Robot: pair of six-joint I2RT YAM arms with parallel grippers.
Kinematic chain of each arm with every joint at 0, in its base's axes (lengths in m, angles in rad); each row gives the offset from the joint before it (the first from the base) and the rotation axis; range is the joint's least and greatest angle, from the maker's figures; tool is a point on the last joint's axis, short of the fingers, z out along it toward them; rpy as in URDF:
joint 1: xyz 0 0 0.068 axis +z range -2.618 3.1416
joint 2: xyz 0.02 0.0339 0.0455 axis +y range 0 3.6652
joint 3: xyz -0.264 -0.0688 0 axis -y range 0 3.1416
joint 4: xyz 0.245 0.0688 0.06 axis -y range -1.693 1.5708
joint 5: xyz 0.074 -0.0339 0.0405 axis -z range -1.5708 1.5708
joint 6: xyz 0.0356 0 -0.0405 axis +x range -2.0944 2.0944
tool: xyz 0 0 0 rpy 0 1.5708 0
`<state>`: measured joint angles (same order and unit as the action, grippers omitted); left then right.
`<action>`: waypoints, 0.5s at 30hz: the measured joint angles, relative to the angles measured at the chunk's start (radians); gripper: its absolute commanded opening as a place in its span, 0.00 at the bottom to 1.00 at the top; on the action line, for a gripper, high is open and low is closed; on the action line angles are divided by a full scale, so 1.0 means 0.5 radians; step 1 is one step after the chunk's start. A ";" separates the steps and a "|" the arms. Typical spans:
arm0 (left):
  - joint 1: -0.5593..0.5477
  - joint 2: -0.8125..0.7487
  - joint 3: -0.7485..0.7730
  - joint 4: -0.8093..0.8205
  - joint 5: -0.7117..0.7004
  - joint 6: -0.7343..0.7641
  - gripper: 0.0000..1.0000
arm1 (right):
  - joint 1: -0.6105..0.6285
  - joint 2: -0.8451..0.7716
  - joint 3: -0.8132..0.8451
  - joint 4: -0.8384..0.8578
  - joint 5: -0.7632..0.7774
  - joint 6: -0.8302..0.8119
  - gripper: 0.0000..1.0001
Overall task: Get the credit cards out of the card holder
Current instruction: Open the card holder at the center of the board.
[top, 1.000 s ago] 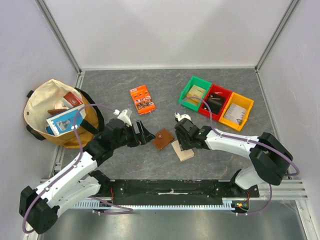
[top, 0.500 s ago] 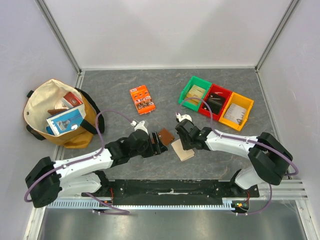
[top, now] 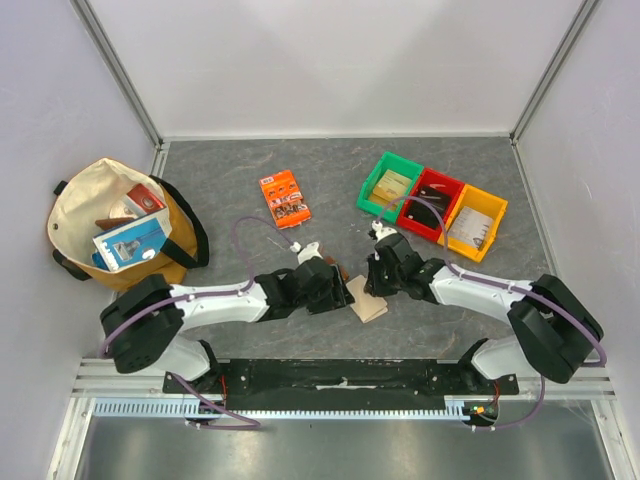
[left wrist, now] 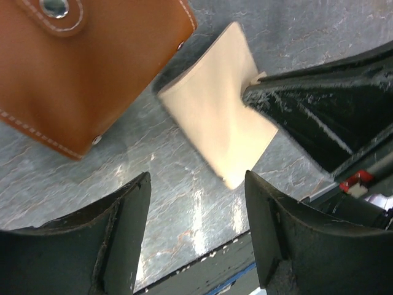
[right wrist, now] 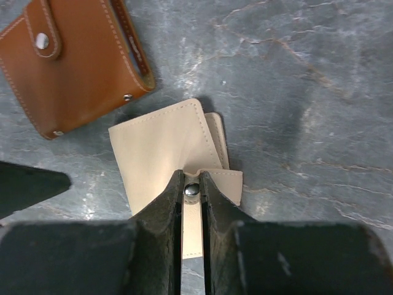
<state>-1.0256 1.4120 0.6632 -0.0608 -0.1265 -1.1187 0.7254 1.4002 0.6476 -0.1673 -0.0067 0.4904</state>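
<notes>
The right gripper was clenched on the snap tab of the beige card holder. Its two fingers were pressed close, with the tab and its metal stud between them. The left gripper hung spread wide just above the table, grasping nothing. Only bare grey surface lay between its fingers, and the holder's near corner sat just ahead of them.

The card holder lay folded flat near the front middle of the table, between the two grippers, with one flap slightly offset under the other. What it held was hidden from all three views.

At the far left a cream tote bag stood open, holding a blue-and-white carton and a red box. Toward the back right three bins sat touching in a row: the green bin, the red bin and the yellow bin. Each held flat contents too small to identify.

An orange packet lay alone behind the middle, well apart from both grippers. The brown wallet, snapped shut, lay just beside the holder on its left, with a sliver of table between them in the right wrist view. From above, the left gripper covered most of the wallet.
</notes>
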 measured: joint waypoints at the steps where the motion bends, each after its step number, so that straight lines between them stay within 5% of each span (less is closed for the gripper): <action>1: -0.002 0.038 0.023 0.009 -0.001 -0.002 0.67 | -0.006 -0.007 -0.015 0.027 -0.023 0.015 0.12; 9: -0.006 0.314 0.140 0.029 -0.004 -0.036 0.58 | -0.014 -0.040 -0.108 0.182 -0.175 0.089 0.13; 15: -0.007 0.429 0.268 -0.074 -0.053 -0.055 0.36 | -0.091 -0.094 -0.150 0.177 -0.248 0.098 0.15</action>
<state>-1.0290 1.6264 0.7971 -0.0978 -0.1532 -1.1461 0.6800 1.3533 0.5728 -0.0788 -0.1307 0.5392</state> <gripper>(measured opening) 0.422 0.171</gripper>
